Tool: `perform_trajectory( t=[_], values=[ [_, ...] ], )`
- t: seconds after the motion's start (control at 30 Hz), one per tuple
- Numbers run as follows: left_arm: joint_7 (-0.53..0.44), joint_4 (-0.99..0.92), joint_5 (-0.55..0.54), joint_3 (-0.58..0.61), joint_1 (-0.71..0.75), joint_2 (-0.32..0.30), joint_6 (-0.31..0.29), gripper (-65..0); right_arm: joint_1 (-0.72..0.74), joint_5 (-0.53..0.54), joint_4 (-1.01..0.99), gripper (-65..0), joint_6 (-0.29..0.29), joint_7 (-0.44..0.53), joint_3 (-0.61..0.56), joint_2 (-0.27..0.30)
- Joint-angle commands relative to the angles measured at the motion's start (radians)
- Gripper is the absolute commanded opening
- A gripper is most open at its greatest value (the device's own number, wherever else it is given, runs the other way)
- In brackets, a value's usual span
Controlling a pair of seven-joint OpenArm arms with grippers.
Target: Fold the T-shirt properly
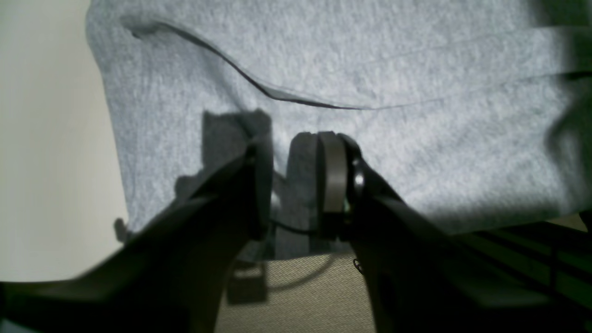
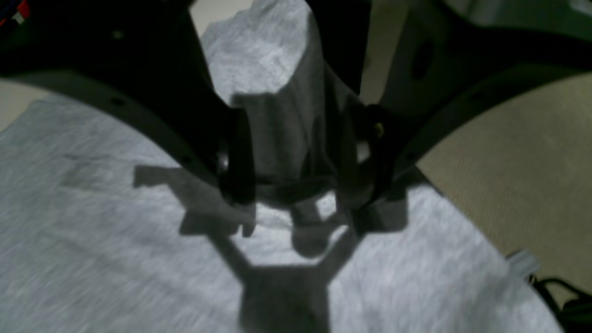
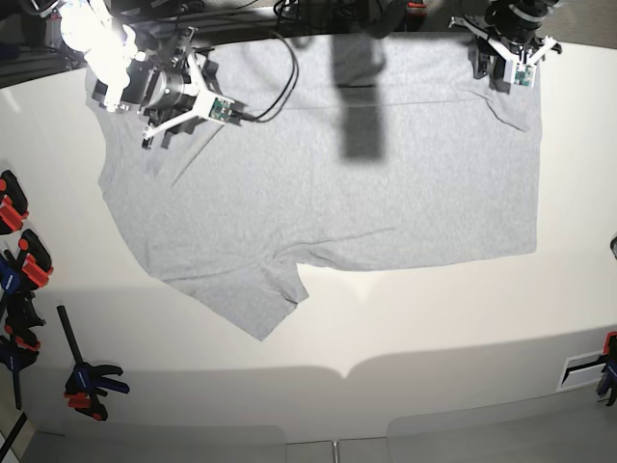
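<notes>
The light grey T-shirt [image 3: 337,183] lies spread on the white table [image 3: 434,328], plain side up, with no lettering in view. One sleeve [image 3: 260,299] points toward the front edge. My left gripper [image 3: 506,58] is at the shirt's far right corner. In the left wrist view my left gripper [image 1: 296,152] is open over the shirt [image 1: 416,69]. My right gripper [image 3: 178,101] is at the far left corner. In the right wrist view my right gripper [image 2: 296,194] is open over the shirt [image 2: 277,92].
Red-and-black clamps [image 3: 19,251] and another clamp [image 3: 87,381] lie along the table's left edge, and one more clamp [image 3: 607,376] is at the right edge. Black cables [image 3: 275,68] run over the shirt's far edge. A beige mat [image 2: 508,162] lies behind the shirt.
</notes>
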Motion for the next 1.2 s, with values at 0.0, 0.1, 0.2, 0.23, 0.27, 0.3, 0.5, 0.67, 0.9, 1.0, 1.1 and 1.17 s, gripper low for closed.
perform_trajectory(
  t=[0.0, 0.1, 0.2, 0.23, 0.27, 0.3, 0.5, 0.67, 0.9, 1.0, 1.1, 1.17],
  values=[
    [-0.025, 0.017, -0.002, -0.006, 0.008, -0.006, 0.000, -50.3, 0.008, 0.001, 0.015, -36.9, 0.007, 0.018, 0.008, 0.012],
    [-0.024, 0.017, -0.002, -0.006, 0.003, -0.006, 0.000, -50.3, 0.007, 0.059, 0.014, -36.9, 0.017, -0.021, 0.008, 0.012],
    [-0.024, 0.017, -0.002, -0.006, -0.005, -0.006, 0.000, -50.3, 0.008, 0.142, 0.015, -36.9, 0.017, -0.073, 0.008, 0.011],
    [-0.024, 0.017, -0.002, -0.006, -0.008, -0.006, 0.000, -50.3, 0.008, 0.144, 0.015, -36.9, 0.017, -0.072, 0.008, 0.011],
    [-0.024, 0.017, -0.002, -0.006, -0.008, -0.006, 0.000, -50.3, 0.008, 0.143, 0.014, -36.9, 0.017, -0.074, 0.008, 0.012],
    [-0.024, 0.017, -0.002, -0.006, -0.008, -0.006, 0.001, -50.3, 0.008, 0.142, 0.014, -36.9, 0.017, -0.075, 0.008, 0.014],
    [-0.024, 0.017, -0.002, -0.006, -0.011, -0.006, 0.000, -50.3, 0.008, 0.111, 0.013, -42.4, 0.017, -0.027, 0.008, 0.017],
    [-0.024, 0.017, -0.002, -0.006, -0.011, -0.006, 0.000, -50.3, 0.008, 0.087, -0.023, -42.4, 0.017, -0.010, 0.008, 0.017],
    [-0.024, 0.017, -0.002, -0.006, -0.014, -0.006, 0.000, -50.3, 0.008, 0.047, -0.043, -42.9, 0.017, -0.002, -0.064, 0.017],
    [-0.024, 0.017, -0.002, -0.006, -0.020, -0.006, 0.001, -50.3, 0.008, -0.051, -0.043, -47.6, 0.017, 0.054, -0.103, 0.017],
    [-0.024, 0.017, -0.002, -0.006, -0.022, -0.006, 0.000, -50.3, 0.008, -0.093, -0.042, -49.2, 0.010, 0.056, -0.118, 0.017],
    [-0.023, 0.017, -0.002, -0.006, -0.022, -0.006, 0.000, -50.3, 0.009, -0.098, -0.042, -49.2, -0.002, 0.048, -0.117, 0.018]
  ],
)
